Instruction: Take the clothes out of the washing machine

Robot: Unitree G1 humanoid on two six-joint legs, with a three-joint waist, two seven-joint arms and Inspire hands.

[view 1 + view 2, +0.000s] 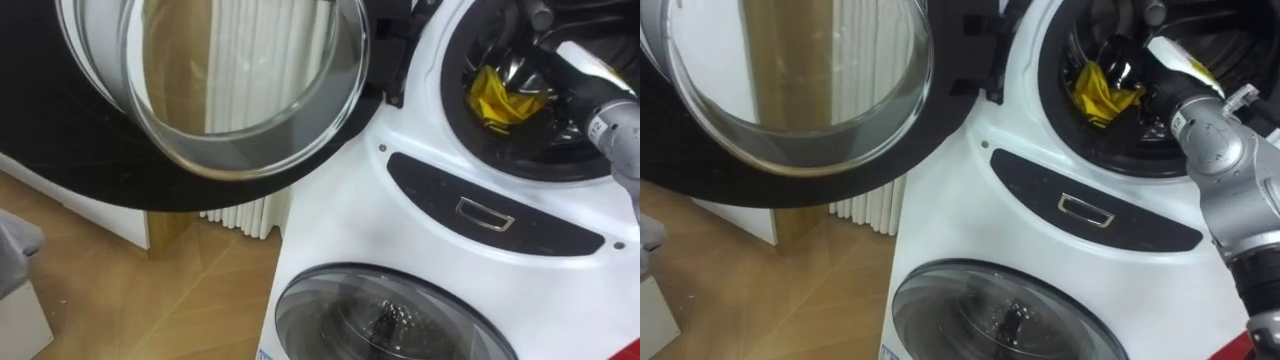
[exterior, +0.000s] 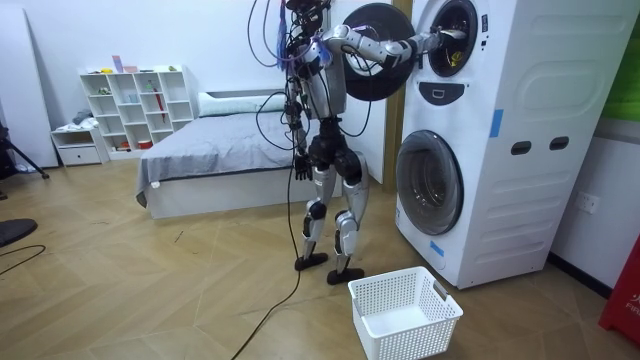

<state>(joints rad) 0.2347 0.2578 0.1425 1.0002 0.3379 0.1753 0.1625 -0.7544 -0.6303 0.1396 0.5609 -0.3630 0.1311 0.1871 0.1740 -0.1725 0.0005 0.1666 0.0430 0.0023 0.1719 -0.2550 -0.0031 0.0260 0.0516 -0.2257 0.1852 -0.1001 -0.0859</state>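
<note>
We are in a bedroom with a wood floor [image 2: 150, 290] and a bed [image 2: 220, 150]. We stand before the stacked washer [image 2: 500, 150], our right arm stretched into the upper drum [image 1: 540, 150]. Our right hand [image 1: 1152, 90] is deep inside. The yellow cloth [image 1: 1095, 92] lies in the drum just left of it and close against it; we cannot tell whether the hand has hold of it. The open door [image 1: 240, 90] hangs well left of that hand. A white basket [image 2: 405, 310] sits on the floor far below it. Our left hand [image 2: 299, 168] hangs at our side, open.
</note>
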